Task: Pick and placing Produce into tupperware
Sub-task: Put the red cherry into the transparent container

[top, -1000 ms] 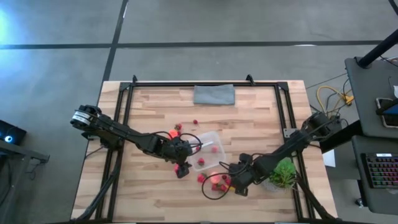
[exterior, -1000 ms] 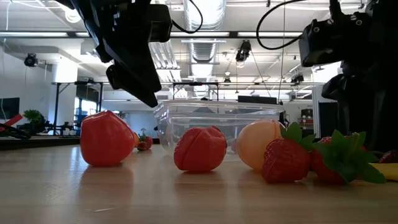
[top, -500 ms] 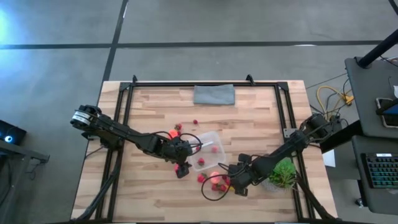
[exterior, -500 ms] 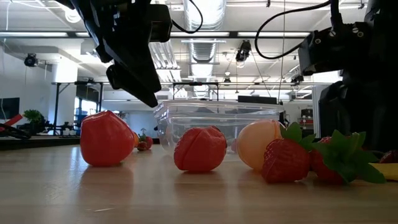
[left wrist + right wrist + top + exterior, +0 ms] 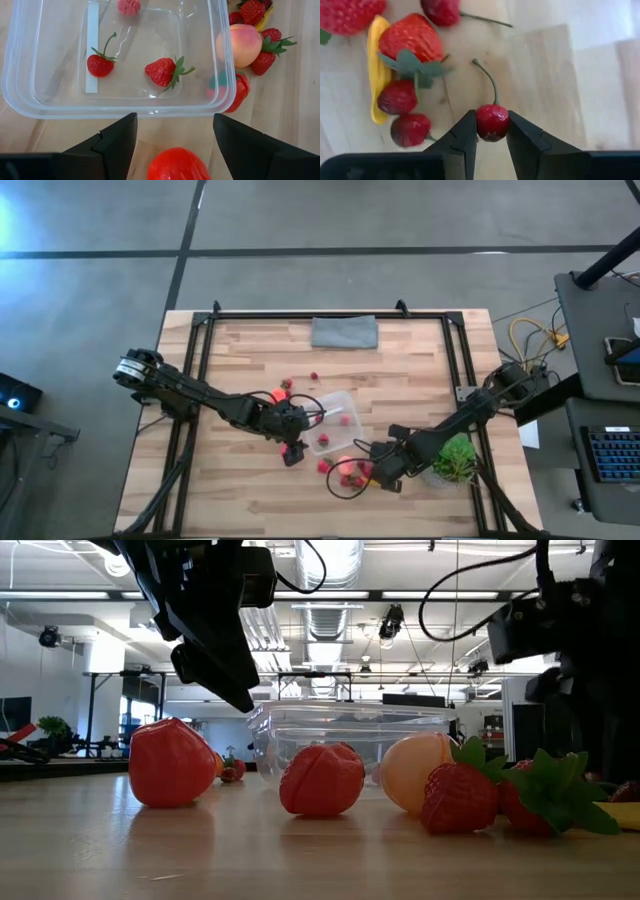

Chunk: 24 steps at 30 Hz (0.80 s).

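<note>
The clear tupperware (image 5: 30,95) holds a strawberry (image 5: 162,71), a cherry (image 5: 100,65) and a pink piece (image 5: 129,6). My left gripper (image 5: 175,120) is open and hovers at the box's near-left rim, above a red round fruit (image 5: 175,165) lying on the table; in the low view it (image 5: 215,660) stands clear above that fruit (image 5: 170,765). A peach (image 5: 239,45), strawberries and berries lie in a cluster (image 5: 345,470) near the box. My right gripper (image 5: 492,122) is at that cluster, shut on a dark-red cherry. My right gripper pinches the cherry's round body (image 5: 492,131) between its two fingertips, one finger on each side. The fingers come from above, pointing down. The cherry's thin stem (image 5: 490,82) sticks out free ahead of the fingers.
Strawberries (image 5: 412,40), dark berries (image 5: 397,97) and a yellow piece (image 5: 377,75) lie under the right gripper. A leafy plant (image 5: 455,458) stands beside the right arm. A grey cloth (image 5: 344,332) lies at the far edge. Small berries (image 5: 285,387) sit left of the box.
In the low view my right arm has sunk a little and shifted toward that picture's right. The left arm and the fruits on the table have kept still.
</note>
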### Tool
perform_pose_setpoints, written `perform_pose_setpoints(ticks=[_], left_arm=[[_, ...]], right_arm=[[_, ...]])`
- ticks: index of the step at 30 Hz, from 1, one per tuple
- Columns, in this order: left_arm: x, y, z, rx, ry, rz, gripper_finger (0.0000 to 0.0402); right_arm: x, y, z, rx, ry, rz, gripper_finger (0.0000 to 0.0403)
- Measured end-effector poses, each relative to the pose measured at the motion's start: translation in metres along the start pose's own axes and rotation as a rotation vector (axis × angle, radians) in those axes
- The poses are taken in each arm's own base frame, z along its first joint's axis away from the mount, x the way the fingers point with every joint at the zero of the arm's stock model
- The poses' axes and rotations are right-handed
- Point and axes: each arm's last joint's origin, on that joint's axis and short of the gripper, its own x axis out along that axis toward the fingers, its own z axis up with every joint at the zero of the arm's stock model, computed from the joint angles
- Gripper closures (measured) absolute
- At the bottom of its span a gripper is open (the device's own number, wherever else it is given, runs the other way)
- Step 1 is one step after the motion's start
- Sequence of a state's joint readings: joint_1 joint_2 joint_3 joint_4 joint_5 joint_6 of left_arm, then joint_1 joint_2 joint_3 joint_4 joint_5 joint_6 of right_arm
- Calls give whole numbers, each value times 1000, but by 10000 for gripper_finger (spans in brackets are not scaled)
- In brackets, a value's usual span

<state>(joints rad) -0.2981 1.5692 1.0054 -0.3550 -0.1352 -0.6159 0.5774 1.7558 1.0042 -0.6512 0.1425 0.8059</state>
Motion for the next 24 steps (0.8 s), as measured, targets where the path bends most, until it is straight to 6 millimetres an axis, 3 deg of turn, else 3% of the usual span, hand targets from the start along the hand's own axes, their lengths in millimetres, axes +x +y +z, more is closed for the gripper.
perform_pose_setpoints(ticks=[7, 12, 15, 20, 24], left_arm=[[0, 0, 0, 0, -3, 1, 155], [0, 0, 0, 0, -5, 3, 155], [0, 0, 0, 0, -3, 6, 155], [-1, 6, -8, 7, 77, 65, 155], [-12, 12, -17, 8, 154, 150, 155]], right_arm=[[-66, 3, 18, 71, -150, 133, 311], [-109, -16, 42, 197, -367, 133, 310], [-111, -35, 64, 254, -408, 122, 304], [-92, -57, 103, 242, -405, 213, 292], [-80, -62, 112, 232, -369, 217, 281]])
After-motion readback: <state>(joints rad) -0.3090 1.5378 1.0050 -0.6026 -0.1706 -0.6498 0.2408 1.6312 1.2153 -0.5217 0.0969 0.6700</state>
